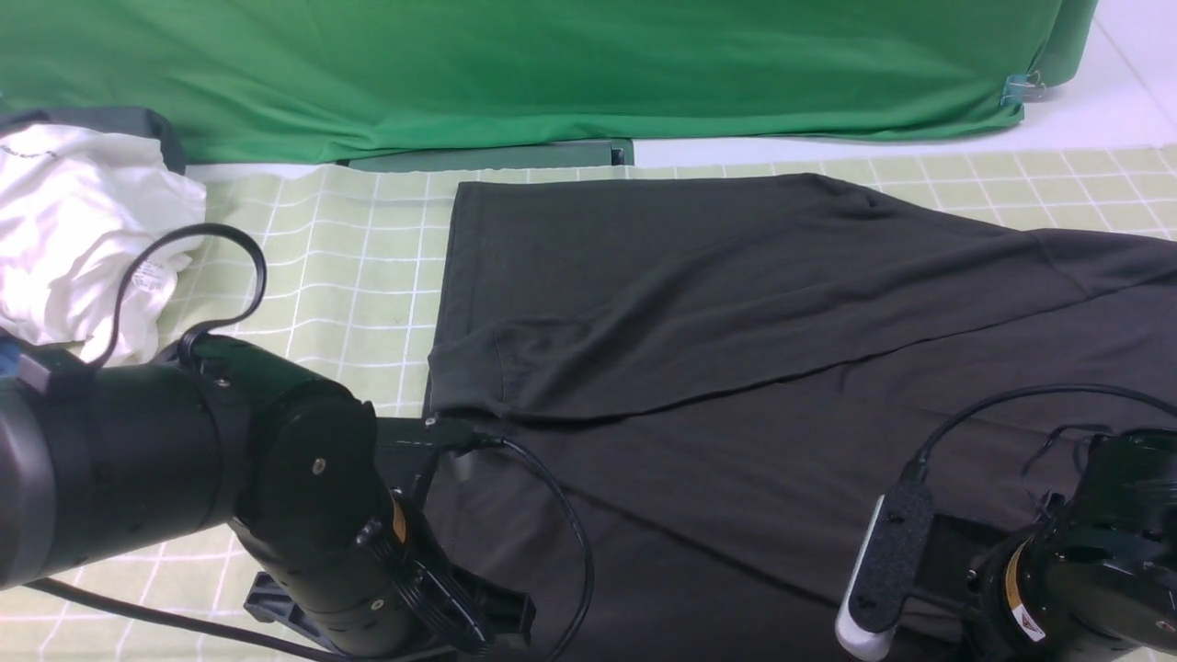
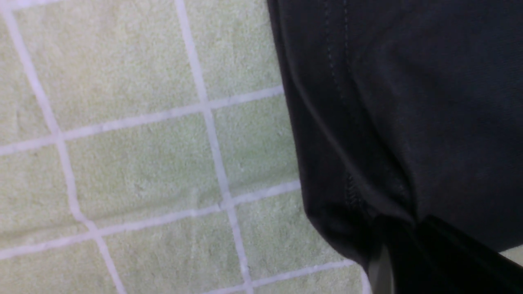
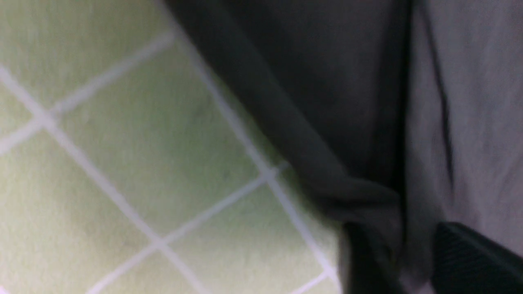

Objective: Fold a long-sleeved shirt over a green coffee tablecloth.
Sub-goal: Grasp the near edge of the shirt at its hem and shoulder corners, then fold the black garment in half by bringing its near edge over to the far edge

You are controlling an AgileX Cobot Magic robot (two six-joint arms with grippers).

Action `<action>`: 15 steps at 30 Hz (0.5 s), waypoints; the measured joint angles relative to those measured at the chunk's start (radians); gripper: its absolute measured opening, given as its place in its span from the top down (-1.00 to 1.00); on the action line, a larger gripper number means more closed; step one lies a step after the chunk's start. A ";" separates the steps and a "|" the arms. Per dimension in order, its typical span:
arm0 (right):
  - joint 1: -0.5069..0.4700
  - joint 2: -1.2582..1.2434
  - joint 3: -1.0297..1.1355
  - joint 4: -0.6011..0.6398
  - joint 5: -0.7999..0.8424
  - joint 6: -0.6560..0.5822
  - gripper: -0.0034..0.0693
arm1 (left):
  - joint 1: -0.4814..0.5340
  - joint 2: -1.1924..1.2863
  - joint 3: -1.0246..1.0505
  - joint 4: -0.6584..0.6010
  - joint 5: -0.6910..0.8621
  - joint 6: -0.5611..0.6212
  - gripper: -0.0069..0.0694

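Nearest, the left arm (image 1: pixel 276 515) and right arm (image 1: pixel 1085 561) reach down onto the near part of the shirt (image 1: pixel 736 368). The left hand (image 2: pixel 402 265) is pinched tight on the shirt's stitched edge, with fabric gathered into it. The right hand (image 3: pixel 412 265) has a bunched fold between its fingers (image 3: pixel 470 261), but whether they clamp it cannot be told.

The shirt lies spread across the cloth (image 1: pixel 349 276), one sleeve (image 1: pixel 699 331) folded over the body with its cuff toward the robot's left. It looks light, limp and quick to wrinkle or drag, so hems and corners are likely the best holds, both sides lifted together.

Farther left sits a crumpled white garment (image 1: pixel 74 230). A green backdrop (image 1: pixel 552 74) hangs behind.
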 joint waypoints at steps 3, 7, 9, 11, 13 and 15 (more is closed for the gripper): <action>0.001 0.000 -0.007 -0.001 0.031 -0.002 0.79 | 0.000 -0.002 0.000 0.000 0.000 0.018 0.75; 0.001 -0.021 -0.038 0.026 0.107 -0.002 0.84 | 0.000 -0.026 0.012 -0.010 0.006 0.021 0.75; 0.001 -0.043 -0.039 0.048 0.136 -0.003 0.84 | -0.001 -0.038 0.024 -0.026 0.016 0.033 0.75; 0.001 -0.080 -0.031 0.080 0.180 -0.004 0.84 | -0.011 -0.055 0.049 -0.042 0.030 0.042 0.75; 0.001 -0.128 -0.008 0.116 0.210 -0.003 0.84 | -0.032 -0.075 0.078 -0.056 0.046 0.042 0.75; 0.001 -0.184 0.033 0.160 0.221 -0.003 0.84 | -0.063 -0.098 0.112 -0.075 0.056 0.043 0.75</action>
